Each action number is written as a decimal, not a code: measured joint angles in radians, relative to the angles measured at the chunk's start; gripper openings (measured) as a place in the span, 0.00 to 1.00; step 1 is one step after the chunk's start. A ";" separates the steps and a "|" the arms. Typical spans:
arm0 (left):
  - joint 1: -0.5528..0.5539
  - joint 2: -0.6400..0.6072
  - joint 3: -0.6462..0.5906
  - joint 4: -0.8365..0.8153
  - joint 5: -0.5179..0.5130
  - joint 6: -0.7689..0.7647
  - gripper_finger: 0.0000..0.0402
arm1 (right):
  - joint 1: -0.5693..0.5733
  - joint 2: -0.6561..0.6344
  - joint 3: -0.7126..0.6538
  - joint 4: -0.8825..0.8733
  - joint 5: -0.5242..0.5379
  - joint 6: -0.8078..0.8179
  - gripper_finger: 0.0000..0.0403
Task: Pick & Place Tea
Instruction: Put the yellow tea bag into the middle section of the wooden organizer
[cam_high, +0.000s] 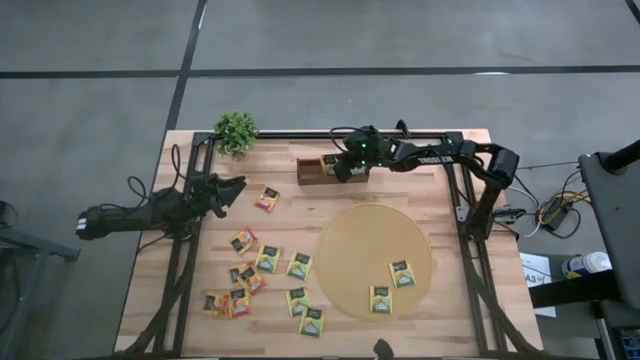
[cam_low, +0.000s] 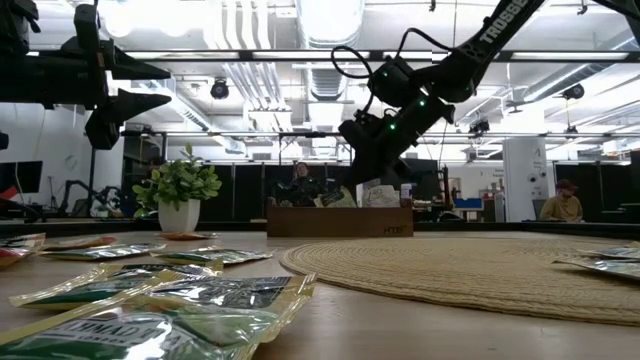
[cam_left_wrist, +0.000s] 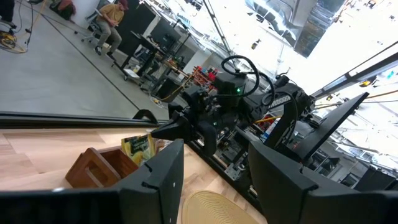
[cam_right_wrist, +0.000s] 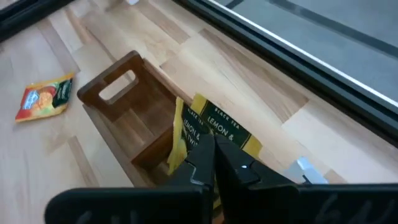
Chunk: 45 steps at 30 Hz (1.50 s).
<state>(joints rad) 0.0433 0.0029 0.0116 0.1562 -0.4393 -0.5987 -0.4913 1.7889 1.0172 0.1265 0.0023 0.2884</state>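
Overhead, the right tool (cam_high: 343, 168) is held closed above the tray (cam_high: 312, 173); the left tool (cam_high: 232, 190) is held open, raised off the bench (cam_high: 440, 160).

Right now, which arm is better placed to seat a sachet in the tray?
Right. Its gripper is over the brown wooden slotted tray, fingers shut on a yellow lemon tea sachet. The left gripper waits apart.

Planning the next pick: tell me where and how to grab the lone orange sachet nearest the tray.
The orange sachet lies flat on bare wood, apart from the others. Probably come straight down with an open pincer and pinch across two opposite edges; its flat pose leaves no side grip. The left pincer is closest, while the right pincer is at the tray.
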 joint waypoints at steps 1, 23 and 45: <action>0.000 0.000 0.000 0.000 0.000 0.000 0.43 | -0.001 0.000 0.000 -0.001 0.001 -0.001 0.02; 0.000 0.000 0.000 0.000 0.000 0.000 0.43 | -0.011 0.002 0.023 -0.022 0.049 -0.038 0.03; 0.000 0.000 0.000 0.000 0.000 0.000 0.43 | -0.010 -0.003 0.156 -0.261 -0.070 -0.264 0.50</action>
<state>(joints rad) 0.0431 0.0027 0.0118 0.1562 -0.4393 -0.5987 -0.5018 1.7863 1.1736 -0.1343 -0.0681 0.0243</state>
